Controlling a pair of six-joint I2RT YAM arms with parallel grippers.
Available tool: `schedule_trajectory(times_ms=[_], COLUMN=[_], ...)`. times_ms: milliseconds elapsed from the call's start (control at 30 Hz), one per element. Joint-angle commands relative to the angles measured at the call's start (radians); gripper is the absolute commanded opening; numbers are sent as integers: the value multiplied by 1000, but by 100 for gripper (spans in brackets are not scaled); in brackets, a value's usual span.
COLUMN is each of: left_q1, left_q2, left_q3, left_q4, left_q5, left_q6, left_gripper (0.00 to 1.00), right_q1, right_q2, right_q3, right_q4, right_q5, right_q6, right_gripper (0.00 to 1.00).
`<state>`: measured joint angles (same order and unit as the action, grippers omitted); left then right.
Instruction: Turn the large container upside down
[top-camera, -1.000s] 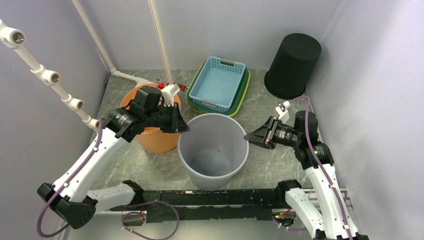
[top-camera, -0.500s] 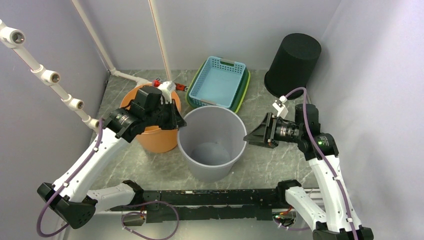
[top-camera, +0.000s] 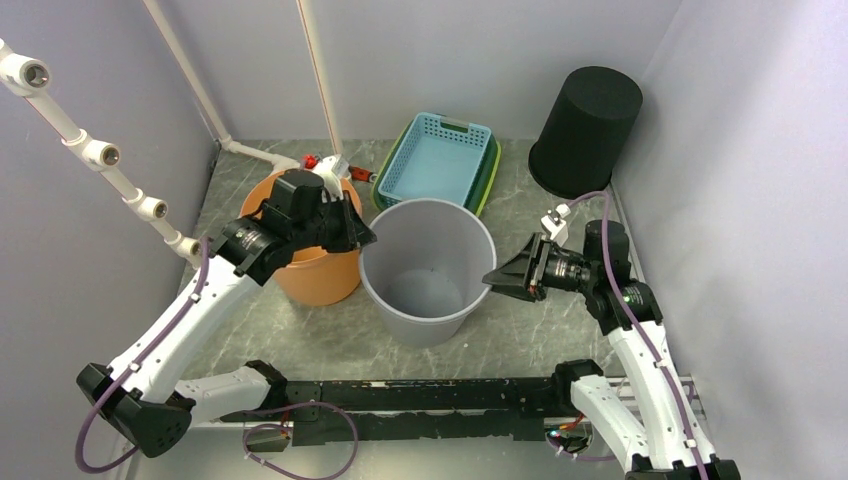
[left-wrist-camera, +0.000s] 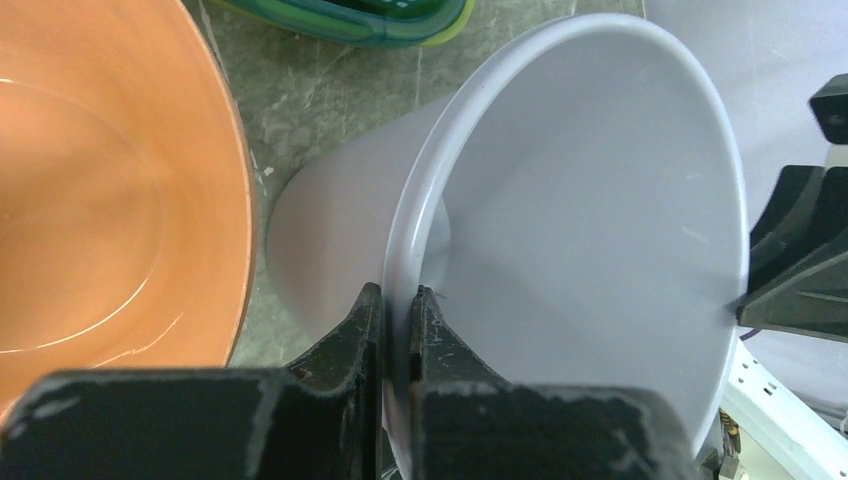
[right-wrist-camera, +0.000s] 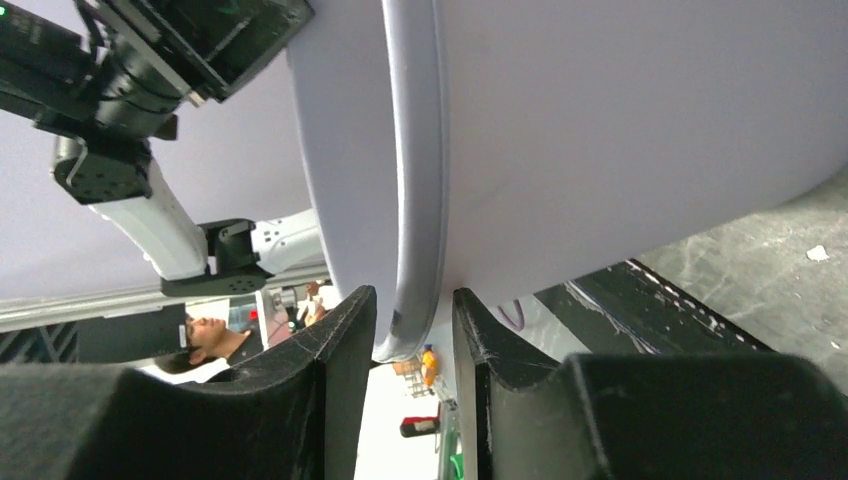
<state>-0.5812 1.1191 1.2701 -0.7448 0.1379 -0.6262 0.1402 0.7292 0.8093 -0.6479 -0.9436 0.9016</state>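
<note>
The large container (top-camera: 428, 290) is a grey plastic bucket standing mouth-up in the middle of the table, between both arms. My left gripper (top-camera: 365, 240) is shut on its left rim, one finger inside the wall and one outside, as the left wrist view shows at the left gripper (left-wrist-camera: 398, 300) on the container (left-wrist-camera: 600, 200). My right gripper (top-camera: 492, 282) is at the right rim. In the right wrist view the right gripper (right-wrist-camera: 412, 295) stands open astride the container's (right-wrist-camera: 620, 130) rolled rim, with a gap on each side.
An orange bucket (top-camera: 320, 280) stands close to the left of the grey one, under my left arm. A blue basket (top-camera: 440, 165) nested in green ones sits behind. A black bucket (top-camera: 585, 130) stands upside down at the back right. White pipes (top-camera: 100, 155) run along the left wall.
The grey container has shifted up in the view, toward the back, with my left gripper on its rim. My right gripper has stayed about where it was and opened its jaws wider around the right rim.
</note>
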Motion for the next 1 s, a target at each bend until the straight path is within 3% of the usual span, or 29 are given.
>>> schedule_trajectory(times_ms=[0,700,800,900,967], left_q1=[0,0,0,0,0], left_q2=[-26,-49,-43,-33,-26], left_q3=[-34,-68,-66,-66,-63], left_q4=[76,94,100,106,110], left_q5=[35,110,129,143,156], left_q6=[-36,-35,-31,-29,-29], left_gripper=[3,3,3,3,3], right_q1=[2,3,2,3,2], right_q2=[-8,-51,-44,-43,-38], right_q3=[16,-106,-103,-99,-92], right_q4=[161,397,401,401,395], right_q5=[-8,72,64,66,65], right_q6=[97,314,312,309,301], right_gripper=[36,22,22,33,34])
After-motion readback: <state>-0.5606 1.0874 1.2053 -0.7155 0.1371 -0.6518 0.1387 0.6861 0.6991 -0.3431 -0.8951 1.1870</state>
